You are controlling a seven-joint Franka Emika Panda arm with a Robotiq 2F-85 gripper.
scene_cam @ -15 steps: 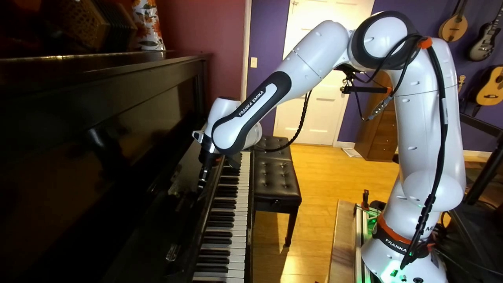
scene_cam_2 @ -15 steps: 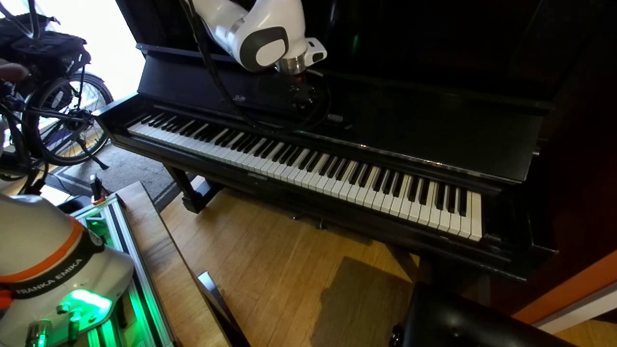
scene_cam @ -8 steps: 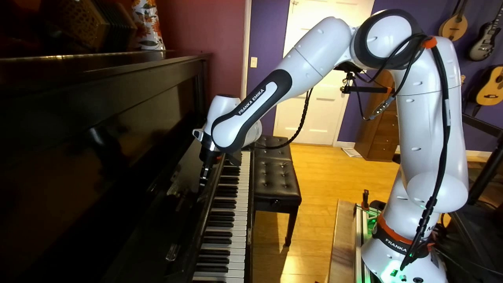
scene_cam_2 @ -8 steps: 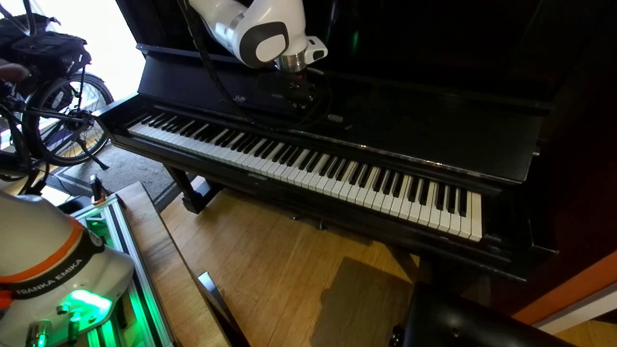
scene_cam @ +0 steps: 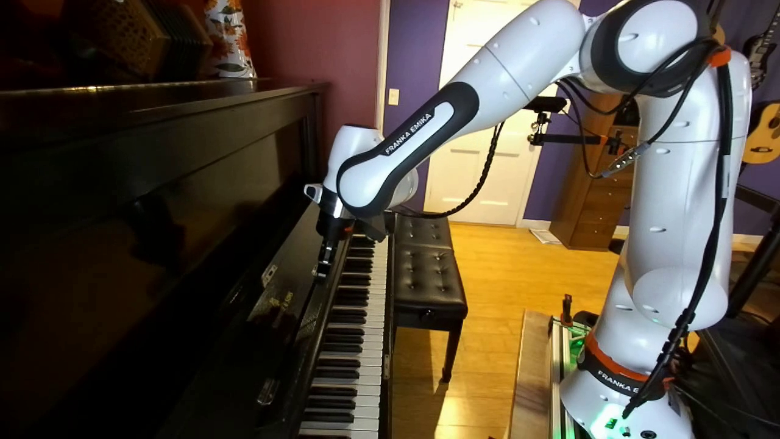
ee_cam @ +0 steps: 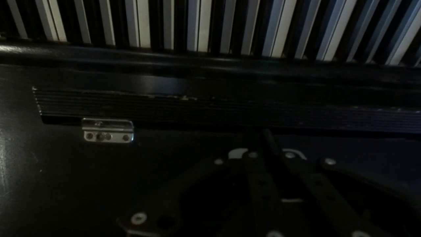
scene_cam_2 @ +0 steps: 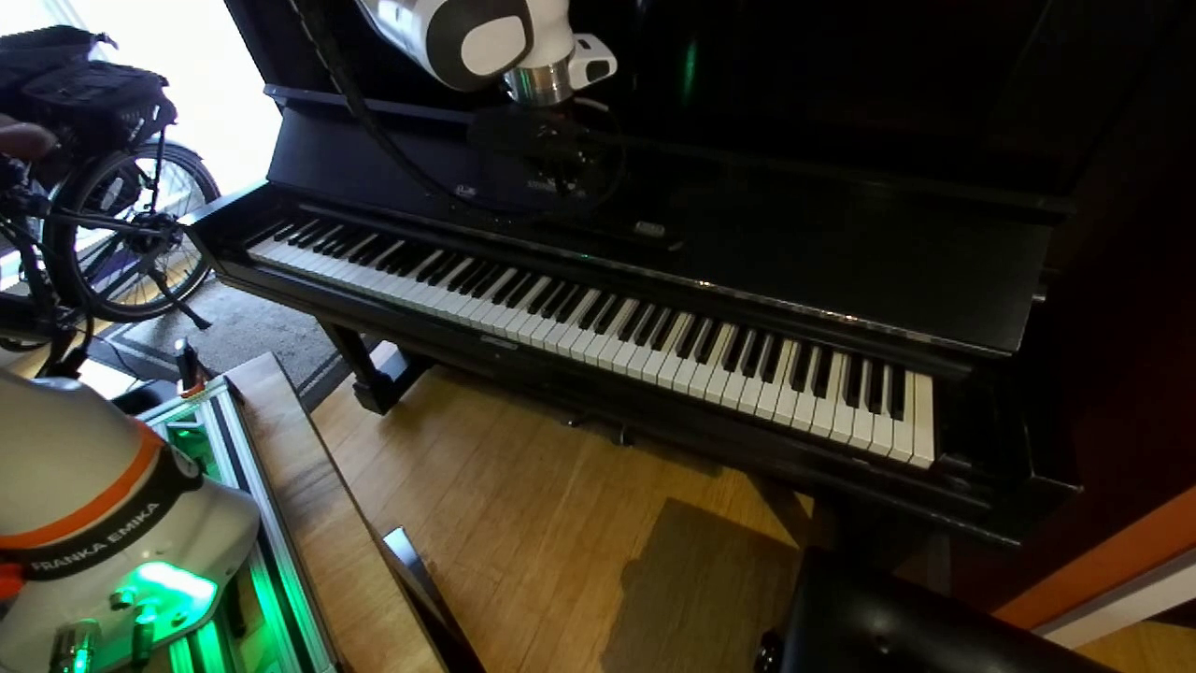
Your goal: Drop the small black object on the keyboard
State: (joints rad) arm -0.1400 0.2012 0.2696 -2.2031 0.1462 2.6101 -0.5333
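Note:
The keyboard is the long row of white and black piano keys; it shows in both exterior views (scene_cam: pixel 359 341) (scene_cam_2: pixel 598 327) and along the top of the wrist view (ee_cam: pixel 171 26). My gripper (scene_cam: pixel 320 273) points down over the dark fallboard (scene_cam_2: pixel 822 243), just behind the keys and above them. In the wrist view its fingertips (ee_cam: pixel 263 140) stand close together, almost touching. It is too dark there to tell whether a thin black thing is between them. I cannot make out the small black object anywhere else.
A metal hinge (ee_cam: pixel 108 131) sits beside the ribbed ledge (ee_cam: pixel 197 108) of the fallboard. The tall piano front (scene_cam: pixel 152 183) rises close beside the gripper. A black padded bench (scene_cam: pixel 429 277) stands by the keyboard. A cable (scene_cam_2: pixel 374 131) hangs from the arm.
The arm and gripper have risen off the fallboard and drawn back slightly from the piano front, mostly in the last half second. The fallboard's gold lettering now shows. Keyboard and bench have not moved.

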